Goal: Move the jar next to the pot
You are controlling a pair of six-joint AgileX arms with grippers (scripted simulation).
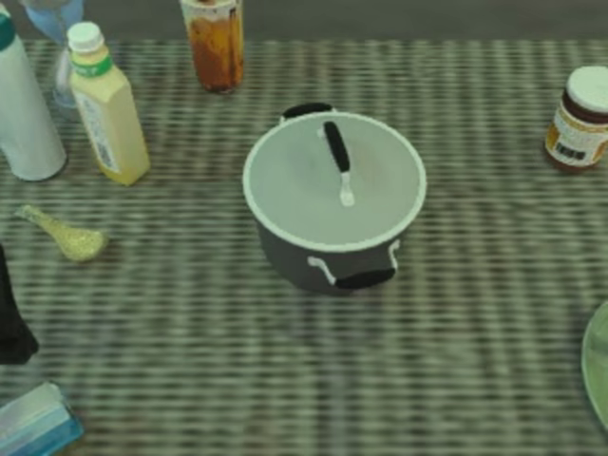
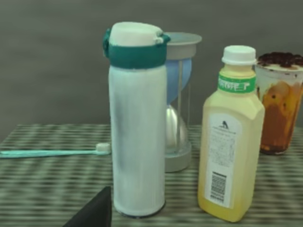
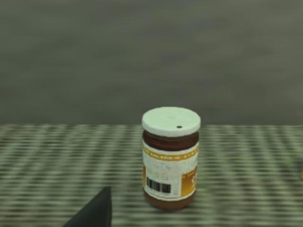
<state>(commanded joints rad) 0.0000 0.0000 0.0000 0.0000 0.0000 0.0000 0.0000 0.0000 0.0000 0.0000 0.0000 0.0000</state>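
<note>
The jar [image 1: 579, 119] is small and squat, with a white lid, dark brown contents and a yellow-white barcode label. It stands upright at the table's far right, well apart from the pot [image 1: 294, 261]. The pot is large, round and dark grey and sits mid-table under a pale lid [image 1: 294, 180] with a black handle. In the right wrist view the jar [image 3: 170, 158] stands a short way ahead of my right gripper [image 3: 94, 213], of which only a dark tip shows. My left gripper [image 1: 11, 323] is parked at the left edge.
Back left stand a white flask [image 1: 24, 104] with a teal cap, a yellow bottle [image 1: 106, 109], an hourglass [image 2: 180, 104] and a tall clear cup of amber-orange drink [image 1: 215, 43]. A spoon [image 1: 66, 236] lies at left. A green plate [image 1: 598, 366] is at the right edge and a blue box [image 1: 36, 423] at front left.
</note>
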